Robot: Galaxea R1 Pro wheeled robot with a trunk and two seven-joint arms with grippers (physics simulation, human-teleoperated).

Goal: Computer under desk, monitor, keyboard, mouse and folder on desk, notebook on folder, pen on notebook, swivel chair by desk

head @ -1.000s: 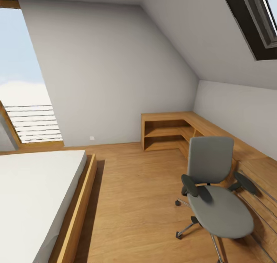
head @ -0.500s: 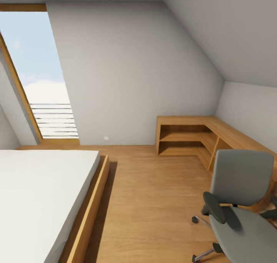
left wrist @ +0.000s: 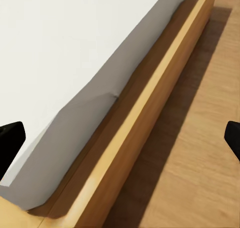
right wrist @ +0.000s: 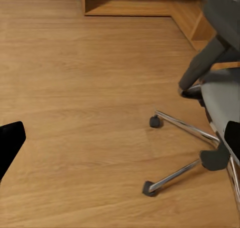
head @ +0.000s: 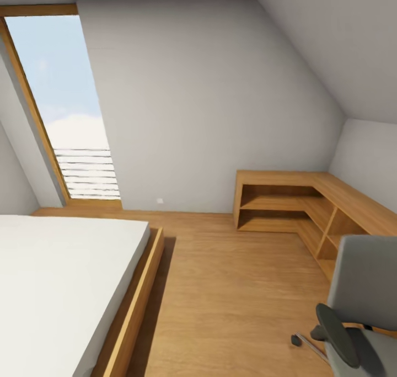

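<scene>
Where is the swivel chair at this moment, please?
The swivel chair stands at the lower right of the head view, on the wooden floor just in front of the low wooden shelving, across the floor from the bed.

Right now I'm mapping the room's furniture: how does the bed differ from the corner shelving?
The bed is low and flat with a white mattress in a wooden frame, while the wooden shelving stands taller with open compartments. The bed sits at the left of the head view near the tall window; the shelving runs along the right wall corner, beside the swivel chair. Both share light wood and stand on the wooden floor.
</scene>
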